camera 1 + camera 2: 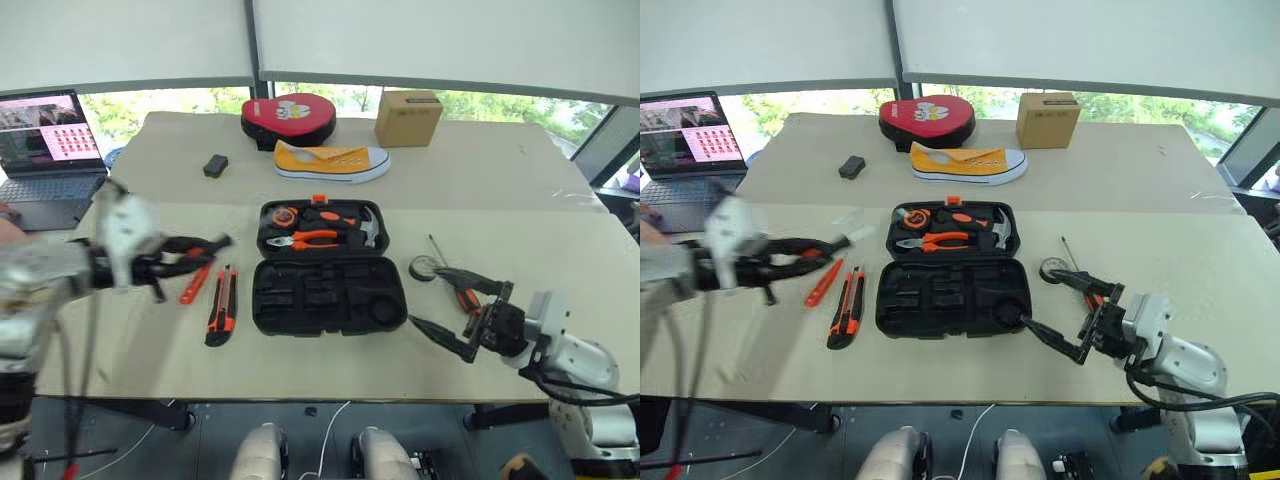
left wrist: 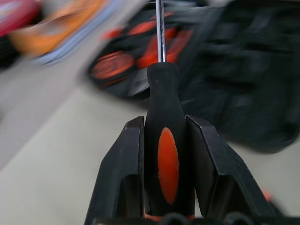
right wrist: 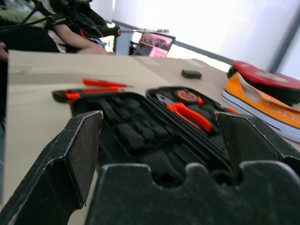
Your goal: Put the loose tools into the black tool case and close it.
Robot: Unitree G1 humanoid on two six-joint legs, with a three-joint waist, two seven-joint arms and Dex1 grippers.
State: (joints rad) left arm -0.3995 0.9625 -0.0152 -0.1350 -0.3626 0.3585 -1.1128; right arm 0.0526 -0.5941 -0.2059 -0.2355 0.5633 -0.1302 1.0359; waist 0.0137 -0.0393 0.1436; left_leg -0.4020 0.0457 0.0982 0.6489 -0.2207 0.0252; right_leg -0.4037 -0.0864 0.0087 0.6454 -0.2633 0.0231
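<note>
The black tool case (image 1: 330, 297) lies open in the middle of the table. Its far half holds pliers, a hammer and a tape measure; the near half's slots are empty. My left gripper (image 1: 200, 247) hovers left of the case, shut on an orange-and-black screwdriver (image 2: 168, 159) whose shaft points toward the case. On the table below it lie a slim orange tester screwdriver (image 1: 195, 283) and the utility knife (image 1: 222, 305). Right of the case sit a small dark tape roll (image 1: 424, 267) and another screwdriver (image 1: 466, 297). My right gripper (image 1: 426, 296) is open, low beside them.
A laptop (image 1: 45, 150) stands at the far left, with a person's arm (image 3: 70, 35) near it. At the back are a round red-and-black pad (image 1: 288, 118), a yellow shoe (image 1: 330, 160), a cardboard box (image 1: 407, 117) and a small black block (image 1: 215, 165).
</note>
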